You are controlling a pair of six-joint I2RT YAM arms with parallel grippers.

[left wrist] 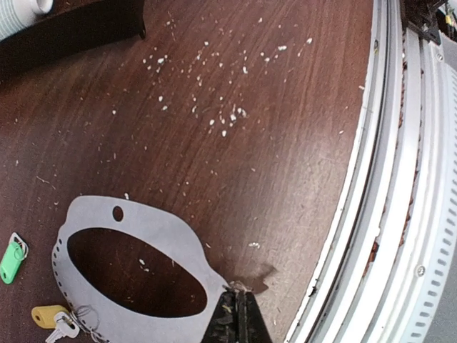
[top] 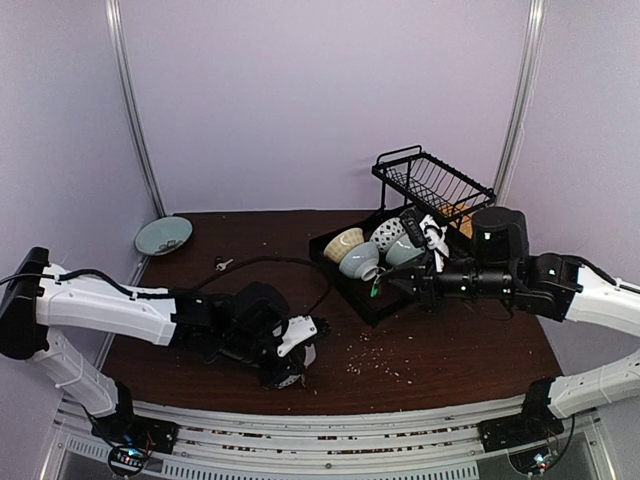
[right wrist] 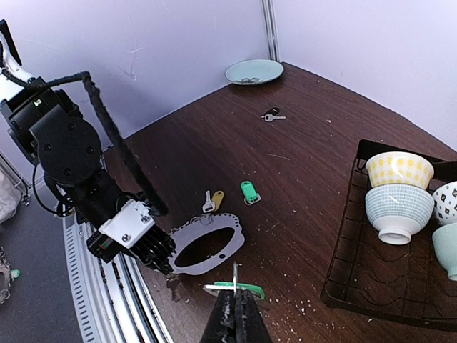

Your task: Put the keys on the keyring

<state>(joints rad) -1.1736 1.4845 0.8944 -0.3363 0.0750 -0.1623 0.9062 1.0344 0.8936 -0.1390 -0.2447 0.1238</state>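
While your left tool (left wrist: 238, 296) pinches the keyring (left wrist: 164, 236), your right tool (right wrist: 235, 301) grips a green key (right wrist: 251, 289).
Keyring lies flat by the bench's (left wrist: 250, 164) near edge, yellow key (left wrist: 48, 315) just beside it.

Green-tagged key (right wrist: 251, 289) in right claw (right wrist: 235, 291)

We reach both arms inward: our left arm (top: 100, 305) lies low, wrist bent downward, its left gripper (left wrist: 239, 309) pinched tight at the tips; our right arm (top: 600, 300) runs level, right gripper (right wrist: 235, 304) clamped on a green-tagged key (right wrist: 243, 288).
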